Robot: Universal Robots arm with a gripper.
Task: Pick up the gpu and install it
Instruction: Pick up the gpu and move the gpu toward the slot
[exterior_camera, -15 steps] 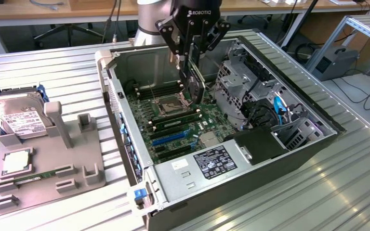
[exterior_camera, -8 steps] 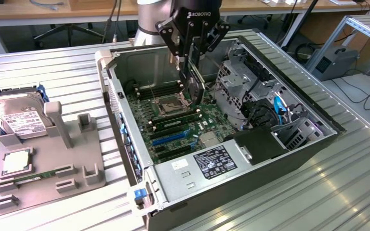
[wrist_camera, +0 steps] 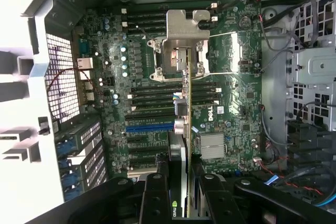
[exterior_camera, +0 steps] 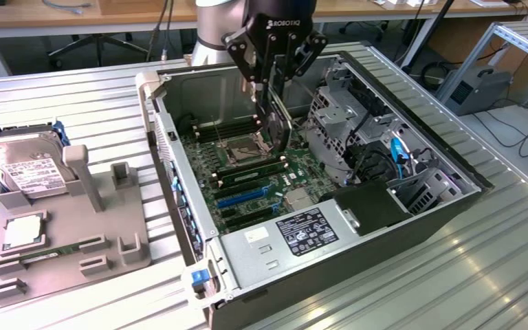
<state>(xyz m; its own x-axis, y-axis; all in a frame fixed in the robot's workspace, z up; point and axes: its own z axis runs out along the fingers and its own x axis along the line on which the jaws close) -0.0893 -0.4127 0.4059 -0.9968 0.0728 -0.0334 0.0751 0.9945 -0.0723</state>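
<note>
Item: gpu [exterior_camera: 278,130], edge-on. We are seeing the claw [exterior_camera: 275,93] pinching it upright inside the open computer case [exterior_camera: 245,258], just above the motherboard [wrist_camera: 226,103]. Beside the case, a hard drive [exterior_camera: 27,172] is lying on the desk [exterior_camera: 80,103].

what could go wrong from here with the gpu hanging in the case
1. The pincer holds the gpu on edge just above the cpu socket; a slip could drop it on the socket.
2. In the wrist view the gpu's edge seems to run across the blue slot, so pressing down misaligned could scrape the board.
</note>
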